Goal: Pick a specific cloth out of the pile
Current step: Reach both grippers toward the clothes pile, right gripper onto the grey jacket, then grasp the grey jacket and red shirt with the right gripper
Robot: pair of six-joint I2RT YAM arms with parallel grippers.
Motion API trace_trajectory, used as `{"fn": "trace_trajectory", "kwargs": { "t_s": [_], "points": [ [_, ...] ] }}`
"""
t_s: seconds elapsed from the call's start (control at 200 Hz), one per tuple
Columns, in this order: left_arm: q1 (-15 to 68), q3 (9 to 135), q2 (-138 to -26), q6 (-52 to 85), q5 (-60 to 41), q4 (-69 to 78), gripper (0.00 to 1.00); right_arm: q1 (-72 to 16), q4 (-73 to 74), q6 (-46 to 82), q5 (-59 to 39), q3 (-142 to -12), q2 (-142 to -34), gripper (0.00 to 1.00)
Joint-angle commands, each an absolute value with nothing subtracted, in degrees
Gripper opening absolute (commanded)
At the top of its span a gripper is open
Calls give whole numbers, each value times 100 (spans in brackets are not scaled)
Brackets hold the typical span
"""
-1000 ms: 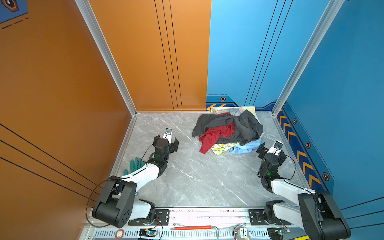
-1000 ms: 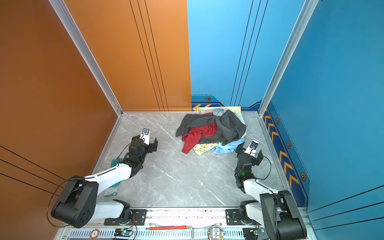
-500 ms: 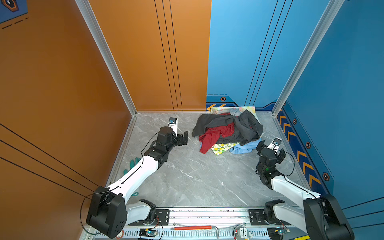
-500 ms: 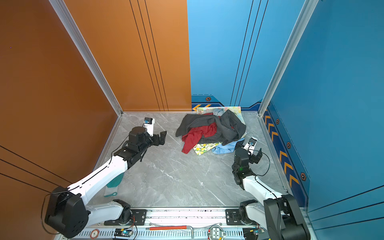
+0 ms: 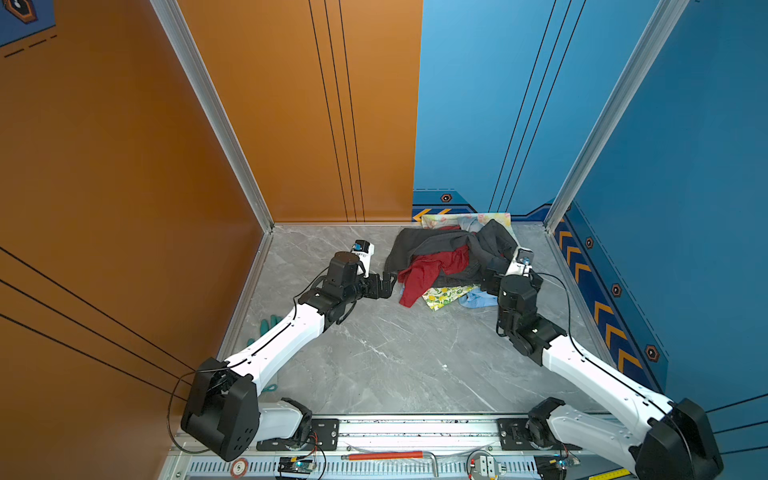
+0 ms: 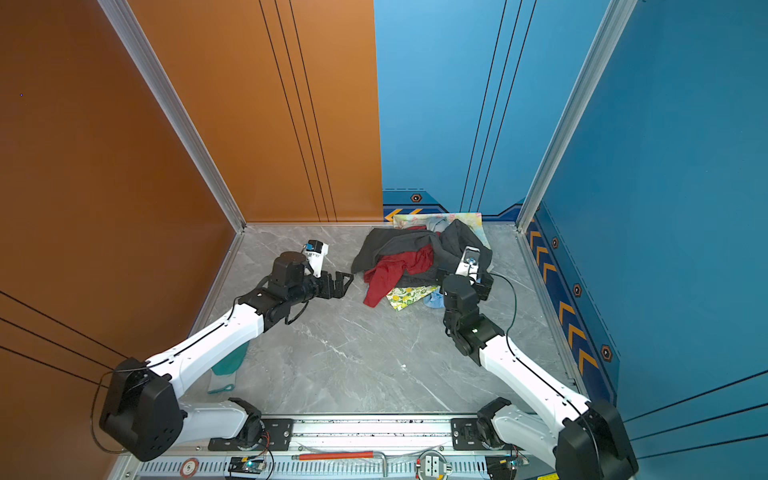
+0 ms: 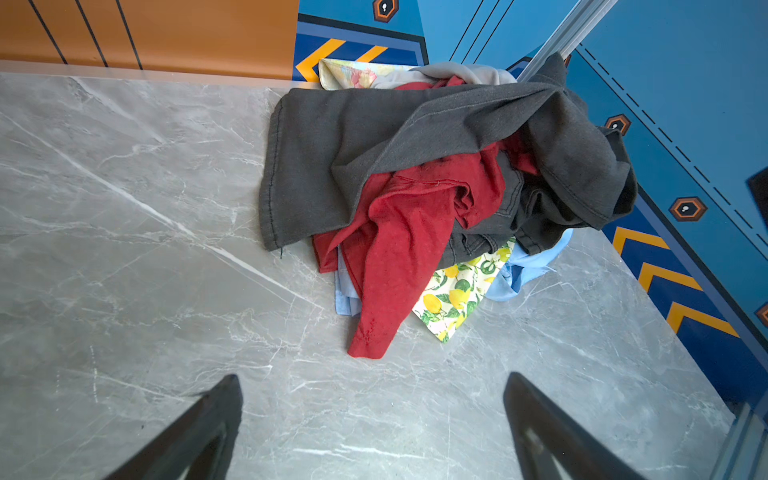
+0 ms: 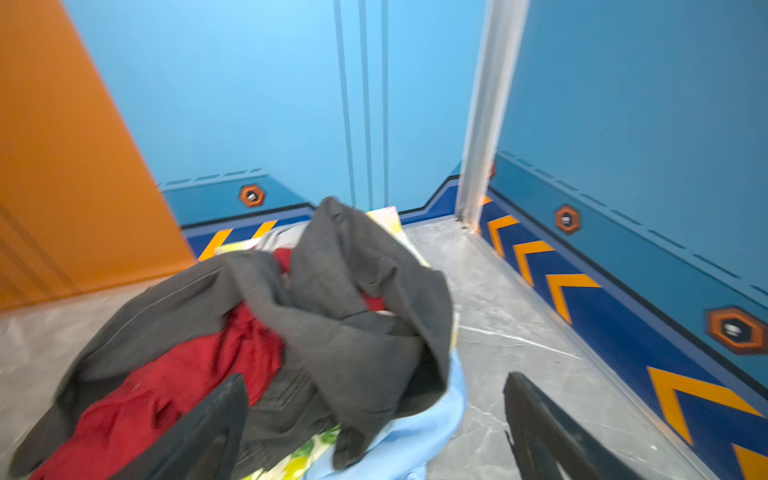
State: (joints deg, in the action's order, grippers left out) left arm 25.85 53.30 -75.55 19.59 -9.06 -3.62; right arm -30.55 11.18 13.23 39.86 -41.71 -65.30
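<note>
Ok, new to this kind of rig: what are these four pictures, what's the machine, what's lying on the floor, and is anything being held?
Two white-and-black robot arms stand on a rail. Both top views look down on the whole scene; the other two come from cameras on each wrist. On the grey marble surface lies a pile of mixed garments: the deep-red cloth pokes out under a dark grey garment. A teal rubber glove lies under the left arm. The left gripper and right gripper are open, holding nothing.

Part of the red cloth [image 7: 399, 245] lies hidden under the dark grey garment [image 7: 374, 137] of the pile [image 5: 453, 257]. The right wrist view is motion-blurred. The teal glove [image 6: 227, 365] is largely covered by the left arm [image 6: 216, 340].
</note>
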Motion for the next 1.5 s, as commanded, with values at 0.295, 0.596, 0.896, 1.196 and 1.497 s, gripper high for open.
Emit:
{"fn": "trace_trajectory", "kwargs": {
  "t_s": [0.295,0.596,0.896,1.196,1.497],
  "points": [
    [2569,5402,-7417,1958,-409,-528,97,-3774,-340,2157,2499,-6077,-9155,89],
    [2575,5373,-7436,2057,-385,-467,96,-3868,-727,2503,2608,-7558,-10740,80],
    [2590,5363,-7451,2070,-436,-457,96,-3527,-1018,2582,2683,-8060,-11100,77],
    [2606,5358,-7489,2064,-476,-431,96,-3016,-1092,2716,1862,-8337,-11284,64],
    [2606,5365,-7491,2057,-486,-431,96,-2821,-1355,2649,1696,-8745,-11628,53]
  ]
}}
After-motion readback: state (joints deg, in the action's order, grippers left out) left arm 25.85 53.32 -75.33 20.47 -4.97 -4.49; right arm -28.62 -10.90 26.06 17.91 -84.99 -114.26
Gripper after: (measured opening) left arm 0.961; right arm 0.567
